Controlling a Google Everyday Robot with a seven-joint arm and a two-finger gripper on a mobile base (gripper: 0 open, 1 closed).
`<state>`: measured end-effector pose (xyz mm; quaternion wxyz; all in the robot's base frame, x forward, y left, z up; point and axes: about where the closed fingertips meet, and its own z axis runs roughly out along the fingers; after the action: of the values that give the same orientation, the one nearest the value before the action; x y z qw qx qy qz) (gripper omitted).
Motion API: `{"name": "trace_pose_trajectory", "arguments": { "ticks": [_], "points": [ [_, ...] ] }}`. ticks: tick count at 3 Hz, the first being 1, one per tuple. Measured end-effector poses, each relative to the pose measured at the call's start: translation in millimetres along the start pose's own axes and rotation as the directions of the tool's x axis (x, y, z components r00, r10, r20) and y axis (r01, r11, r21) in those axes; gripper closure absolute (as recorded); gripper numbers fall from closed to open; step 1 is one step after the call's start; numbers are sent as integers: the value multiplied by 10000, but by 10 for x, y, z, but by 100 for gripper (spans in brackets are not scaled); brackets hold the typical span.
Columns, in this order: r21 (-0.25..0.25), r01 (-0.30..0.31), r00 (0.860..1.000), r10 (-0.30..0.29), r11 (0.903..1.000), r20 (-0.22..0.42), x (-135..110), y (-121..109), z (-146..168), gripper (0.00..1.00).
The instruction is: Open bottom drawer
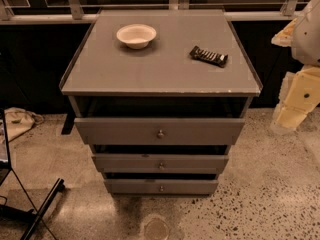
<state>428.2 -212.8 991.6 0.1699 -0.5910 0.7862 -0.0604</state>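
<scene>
The grey cabinet (160,69) stands in the middle of the camera view with three drawers stacked at its front. The bottom drawer (190,186) is the lowest and shortest front, with a small round metal knob (161,187). A dark gap shows above its front. The middle drawer (200,163) and the top drawer (120,130) stick out further, in steps. My gripper (296,103) is on the cream arm at the right edge. It is held beside the cabinet, well above and to the right of the bottom drawer, touching nothing.
A white bowl (136,35) and a dark snack bar (208,56) lie on the cabinet top. A black stand leg (42,206) crosses the speckled floor at lower left. A cloth bag (17,121) lies at left. A railing (45,18) and a dark wall run behind.
</scene>
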Motion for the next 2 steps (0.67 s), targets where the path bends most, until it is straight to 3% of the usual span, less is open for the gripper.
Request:
{"name": "trace_pose_trajectory", "arguments": {
  "ticks": [1, 2],
  "points": [
    [649, -1117, 9930, 1088, 9916, 463, 12, 333, -167, 0],
    [783, -3068, 9438, 2925, 9486, 1541, 220, 787, -85, 0]
  ]
}}
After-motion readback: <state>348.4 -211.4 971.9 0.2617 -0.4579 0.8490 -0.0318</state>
